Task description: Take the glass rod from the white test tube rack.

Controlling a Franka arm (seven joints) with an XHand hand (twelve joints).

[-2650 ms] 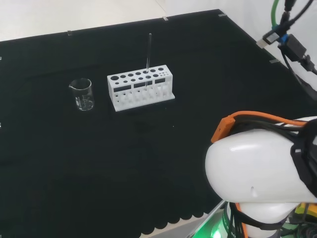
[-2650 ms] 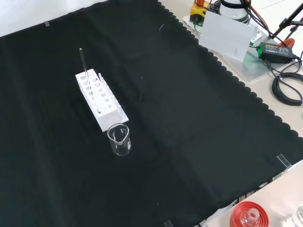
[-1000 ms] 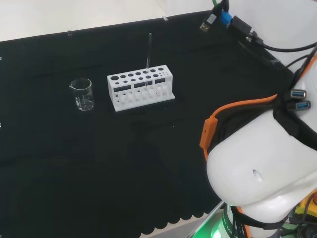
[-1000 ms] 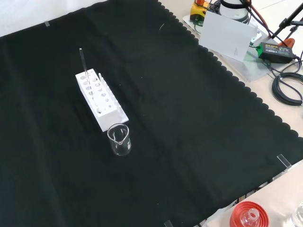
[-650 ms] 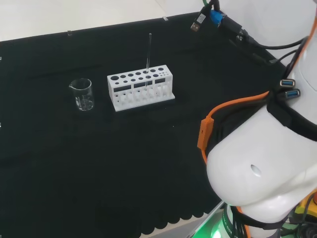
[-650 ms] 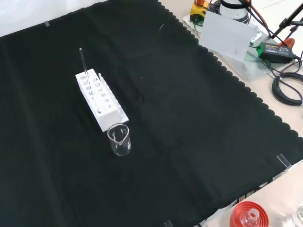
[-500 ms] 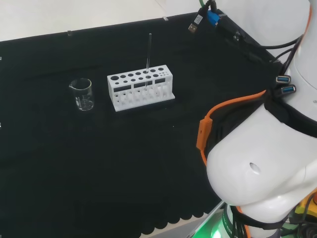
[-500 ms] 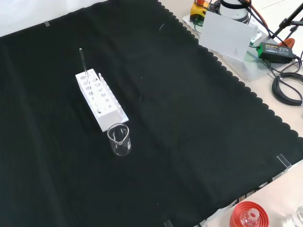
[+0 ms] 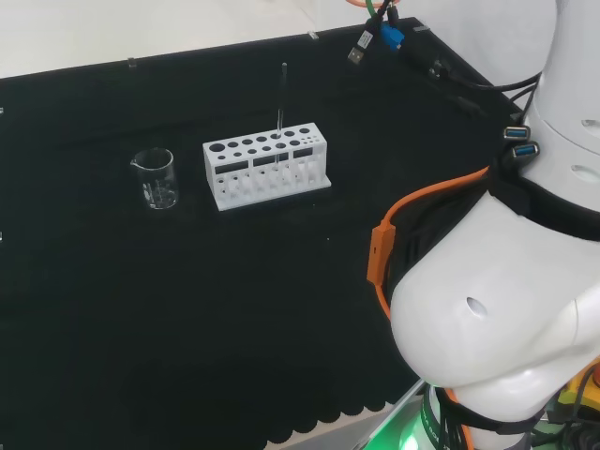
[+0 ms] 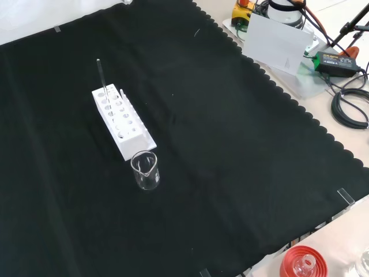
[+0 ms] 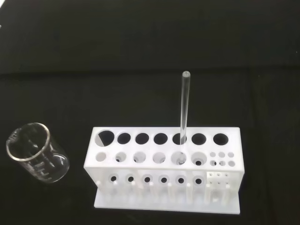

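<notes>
The clear glass rod [image 9: 281,98] stands upright in a hole of the back row of the white test tube rack [image 9: 267,171], right of the rack's middle in the head view. In the front view the rod [image 10: 100,75] rises from the far end of the rack [image 10: 122,122]. The wrist view looks down on the rod [image 11: 183,103] and the rack [image 11: 164,165] from a distance, with the other holes of the rack showing nothing in them.
A small clear beaker [image 9: 157,178] stands left of the rack in the head view, also seen as the beaker [image 10: 145,170] and the beaker [image 11: 35,152]. The arm's white links [image 9: 506,309] stand at the right. A red ribbed ring [image 10: 302,262] lies off the cloth's near edge.
In the head view the arm's white links have swung and risen, and its cables have moved left along the top. Rack, rod and beaker have not moved.
</notes>
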